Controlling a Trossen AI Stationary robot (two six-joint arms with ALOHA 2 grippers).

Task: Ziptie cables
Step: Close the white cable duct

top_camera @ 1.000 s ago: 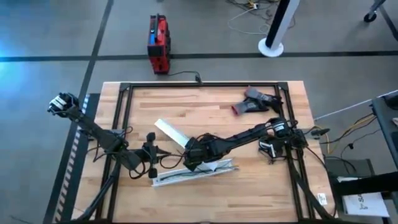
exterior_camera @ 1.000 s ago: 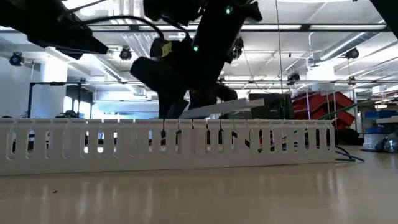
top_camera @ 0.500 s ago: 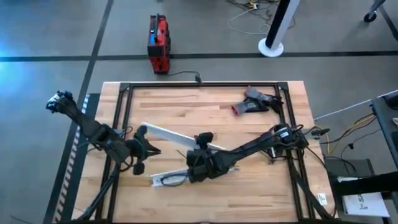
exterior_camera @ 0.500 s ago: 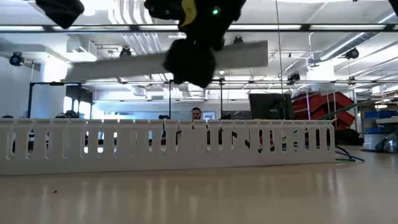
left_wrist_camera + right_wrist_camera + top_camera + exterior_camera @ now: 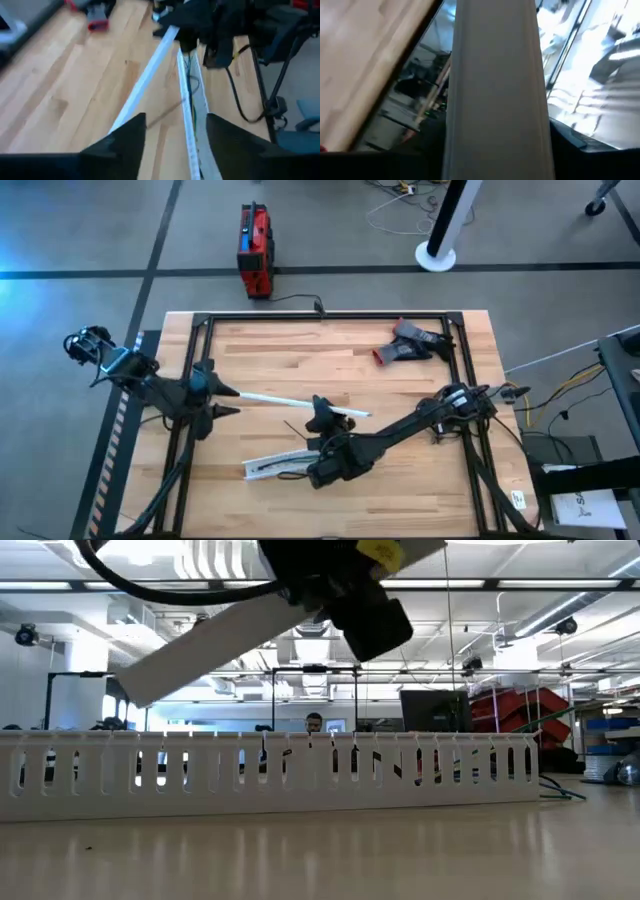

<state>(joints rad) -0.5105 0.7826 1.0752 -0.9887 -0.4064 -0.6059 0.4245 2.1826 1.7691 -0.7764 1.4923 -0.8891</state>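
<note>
Right fingers point(image 5: 322, 413): closed on a long white cover strip point(image 5: 290, 400), held above the counter point(image 5: 330, 350), tilted in the low view
Left fingers point(image 5: 222, 400): spread open, near the strip's far end, holding nothing
Cables point(image 5: 189, 82): lay inside the white slotted channel point(image 5: 275, 465) on the counter's near side
Ziptie: could not be identified

One white slotted channel point(image 5: 285, 465), one flat white cover strip point(image 5: 290, 399), one cable bundle point(image 5: 189, 75), two grippers.
</note>
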